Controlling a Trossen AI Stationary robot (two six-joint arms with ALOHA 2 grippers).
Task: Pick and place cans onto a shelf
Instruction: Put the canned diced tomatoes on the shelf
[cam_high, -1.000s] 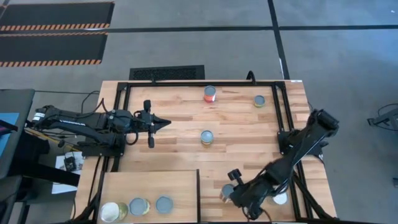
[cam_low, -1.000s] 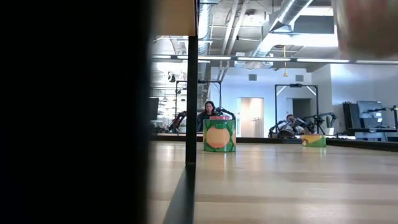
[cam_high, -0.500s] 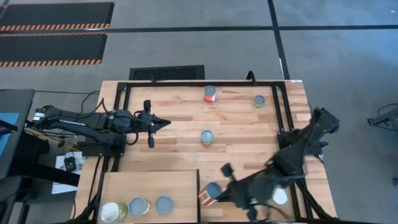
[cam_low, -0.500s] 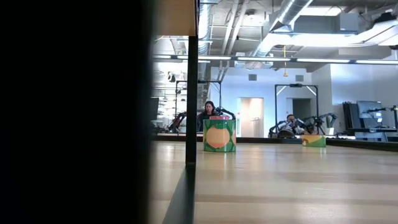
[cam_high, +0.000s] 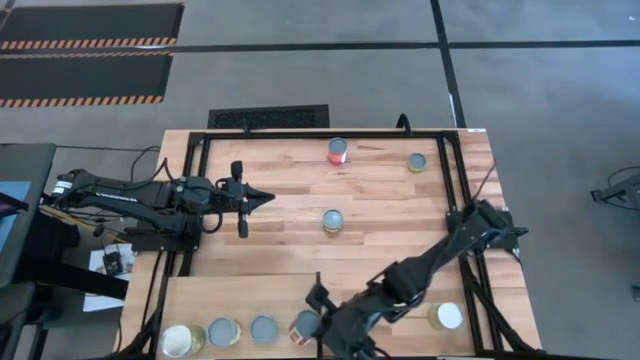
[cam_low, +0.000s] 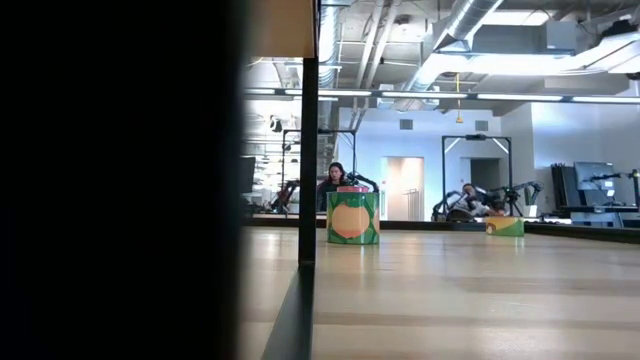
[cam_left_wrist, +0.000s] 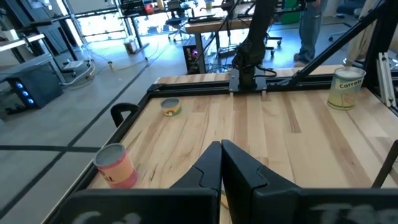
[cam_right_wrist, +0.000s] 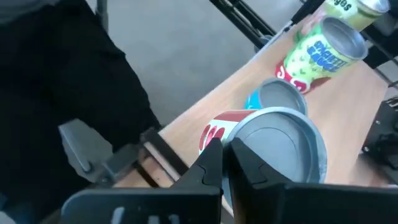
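Observation:
My right gripper (cam_high: 316, 322) reaches across the near edge and is shut on a red-labelled can with a grey top (cam_high: 303, 326), which also shows in the right wrist view (cam_right_wrist: 277, 146). The can is over the right end of the pale wooden shelf (cam_high: 240, 295), just left of its dark divider (cam_high: 319, 290). Three cans (cam_high: 222, 332) stand in a row on the shelf's near part. My left gripper (cam_high: 264, 199) is shut and empty, hovering at the table's left. My right gripper holds the red-labelled can at the edge of its grey top (cam_right_wrist: 239, 140), on the side toward the wrist. The two fingers (cam_right_wrist: 208, 165) stand close together and hide the exact contact. They come from the table's right, slanting down. I cannot tell if the can's base touches the shelf.
On the tabletop stand a red-orange can (cam_high: 338, 151) and a small can (cam_high: 417, 162) at the far side. A can (cam_high: 333, 221) stands in the middle and a white-topped can (cam_high: 447, 316) at the near right. A black frame (cam_high: 455, 180) edges the table.
My right gripper has carried the red-labelled can from the near right of the table toward the left edge. It has passed the divider and is now over the shelf's right end. The arm has risen and stretched out along the near edge. The gripper has stayed shut on the can.

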